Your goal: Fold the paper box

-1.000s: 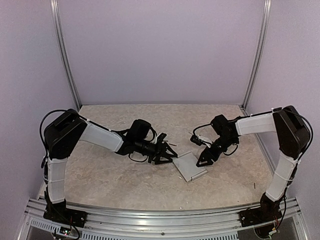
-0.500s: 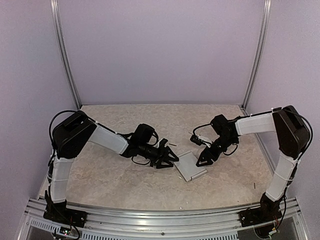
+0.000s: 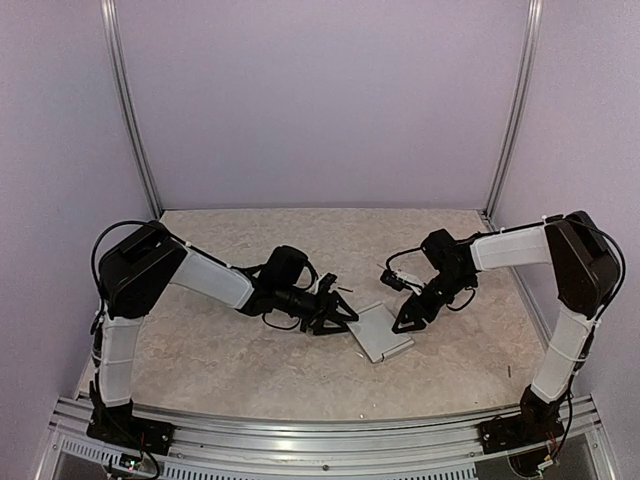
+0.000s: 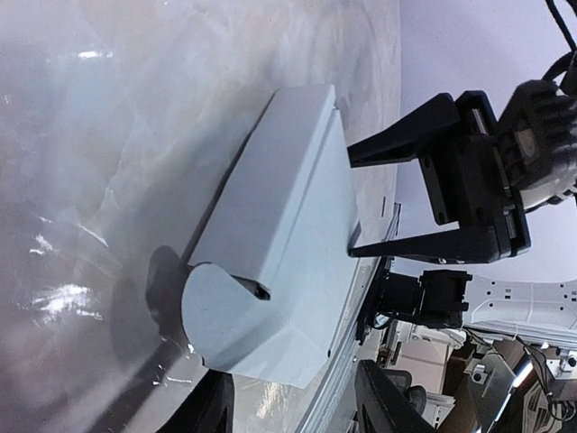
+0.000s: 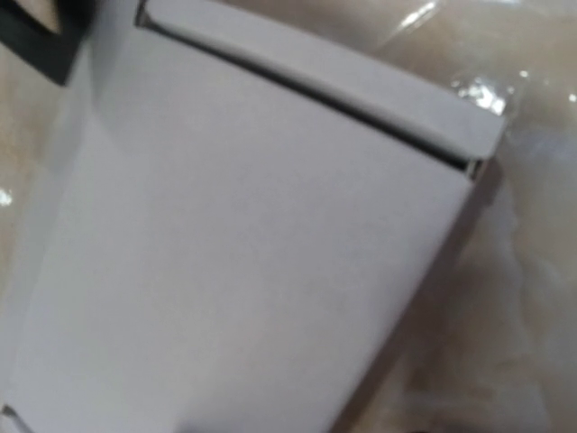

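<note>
L tool (image 3: 346,318): fingers apart in a V, nothing between them, held low over the worktop (image 3: 230,370). In its own wrist cam both dark fingers (image 4: 209,408) show at the bottom edge, spread wide. The box (image 4: 279,225) lies straight ahead of the tips, v. close; can't tell if they touch.

Box: slim, pale grey card, flat on the worktop, long side running away from the L tool. The end nearest the L tool has a rounded flap (image 4: 221,302) w/ a small dark gap at its edge.

R tool (image 4: 361,206): on the far side of the box from the L tool, fingers also apart. Tips are at the box's far long edge, not clamped on it; nothing sits between them.

R wrist cam: box fills nearly the whole shot, blurred. A thin dark seam (image 5: 315,99) runs across near the top, w/ a narrow strip of card beyond it.

Overhead: box sits angled between the two tools, the L tool's tips at one side and the R tool's at the other.
</note>
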Controlling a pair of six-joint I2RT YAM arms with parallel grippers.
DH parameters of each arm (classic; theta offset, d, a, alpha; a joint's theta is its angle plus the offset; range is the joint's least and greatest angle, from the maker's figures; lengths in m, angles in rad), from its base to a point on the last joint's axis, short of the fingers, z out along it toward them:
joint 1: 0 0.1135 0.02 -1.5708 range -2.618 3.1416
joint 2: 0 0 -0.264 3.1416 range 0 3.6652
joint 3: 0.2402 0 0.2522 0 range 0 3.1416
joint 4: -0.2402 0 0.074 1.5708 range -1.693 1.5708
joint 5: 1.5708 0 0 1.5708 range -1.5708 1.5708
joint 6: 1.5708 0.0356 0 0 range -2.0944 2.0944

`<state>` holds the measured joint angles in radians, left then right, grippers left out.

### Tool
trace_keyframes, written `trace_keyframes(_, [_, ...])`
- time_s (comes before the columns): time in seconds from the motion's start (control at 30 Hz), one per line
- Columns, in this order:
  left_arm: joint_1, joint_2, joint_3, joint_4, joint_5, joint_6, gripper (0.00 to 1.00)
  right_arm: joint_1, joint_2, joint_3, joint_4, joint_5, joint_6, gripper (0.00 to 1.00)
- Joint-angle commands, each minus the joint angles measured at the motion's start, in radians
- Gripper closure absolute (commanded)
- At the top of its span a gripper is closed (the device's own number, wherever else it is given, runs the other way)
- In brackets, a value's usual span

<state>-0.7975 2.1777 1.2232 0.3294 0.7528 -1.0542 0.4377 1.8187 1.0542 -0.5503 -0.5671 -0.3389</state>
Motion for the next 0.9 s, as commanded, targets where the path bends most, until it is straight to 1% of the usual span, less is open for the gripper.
trace_keyframes(0.0, [-0.006,-0.089,-0.053,0.065,-0.006,0.011,0.55,0.008,0.033,0.003,0.010,0.064,0.000,0.46])
trace_keyframes(0.13, [-0.008,-0.128,-0.084,0.091,-0.013,0.017,0.55,0.007,0.037,0.005,0.009,0.066,-0.001,0.46])
trace_keyframes(0.3, [-0.008,-0.146,-0.109,0.048,-0.015,0.018,0.55,0.007,0.034,0.006,0.007,0.066,-0.003,0.46])
trace_keyframes(0.37, [-0.007,-0.171,-0.131,-0.004,-0.041,0.054,0.55,0.007,0.029,0.005,0.006,0.067,-0.008,0.46])
trace_keyframes(0.4, [-0.005,-0.183,-0.135,-0.052,-0.067,0.094,0.55,0.007,0.024,0.005,0.006,0.068,-0.009,0.46])
trace_keyframes(0.5, [-0.004,-0.230,-0.112,-0.236,-0.202,0.255,0.54,0.007,-0.004,0.011,-0.008,0.083,-0.020,0.46])
trace_keyframes(0.6, [-0.004,-0.238,-0.036,-0.404,-0.349,0.423,0.50,0.007,-0.057,0.016,-0.024,0.091,-0.035,0.45])
trace_keyframes(0.73, [-0.018,-0.214,0.074,-0.493,-0.492,0.612,0.49,0.008,-0.127,0.028,-0.053,0.110,-0.060,0.40])
trace_keyframes(0.83, [-0.018,-0.168,0.130,-0.506,-0.511,0.710,0.49,0.007,-0.157,0.025,-0.056,0.134,-0.078,0.39])
trace_keyframes(0.87, [-0.015,-0.153,0.152,-0.515,-0.505,0.719,0.48,0.008,-0.161,0.022,-0.055,0.132,-0.084,0.39])
